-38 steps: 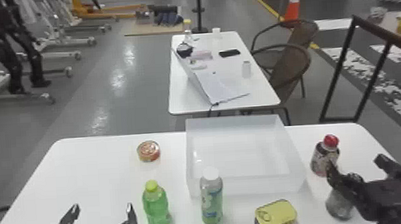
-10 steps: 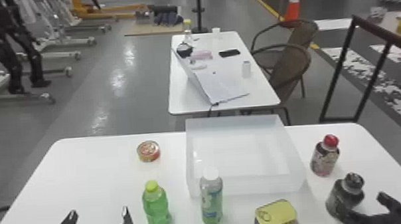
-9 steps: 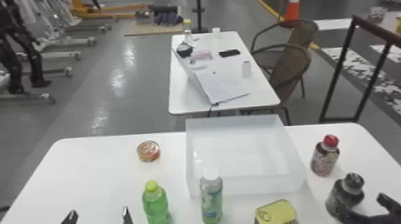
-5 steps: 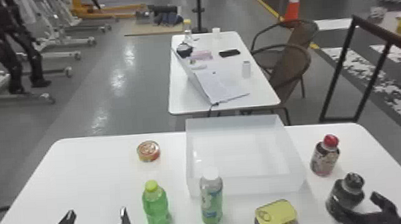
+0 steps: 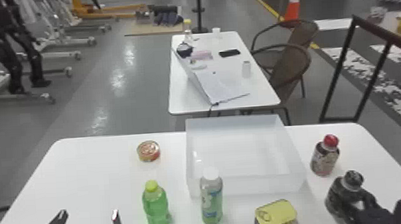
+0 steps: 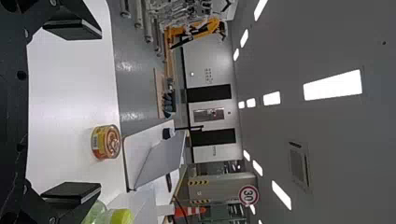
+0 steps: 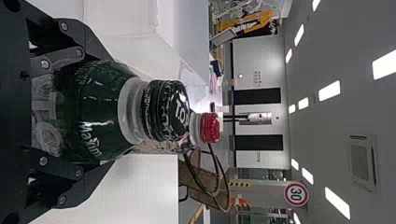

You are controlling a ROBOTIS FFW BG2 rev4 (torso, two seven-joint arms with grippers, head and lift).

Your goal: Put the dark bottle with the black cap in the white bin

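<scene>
Here we are at the right hand [image 5: 375, 216], and it has the dark green plastic bottle with the black cap [image 5: 342, 193] pinched, 1 finger against each side! The bottle is outside the white rectangular bin [image 5: 247, 184], which sits ahead and to the left of that hand. Just beyond the hand there's the small patterned bottle with a red cap [image 5: 325, 159], upright on the white, smooth-topped surface [image 5: 91, 180]. Left of the hand, a tin with a yellow lid [image 5: 276, 215]; farther left, a clear, green-tinted bottle with a white cap [image 5: 211, 199], near the bin's front wall. Over to the left hand [image 5: 89, 214]: 2 black fingers spread wide, nothing between them. Right of it stands the bright green bottle with a yellow-green cap [image 5: 156, 207], and ahead of it, slightly right, lies the round red-and-yellow tin [image 5: 148, 151].
</scene>
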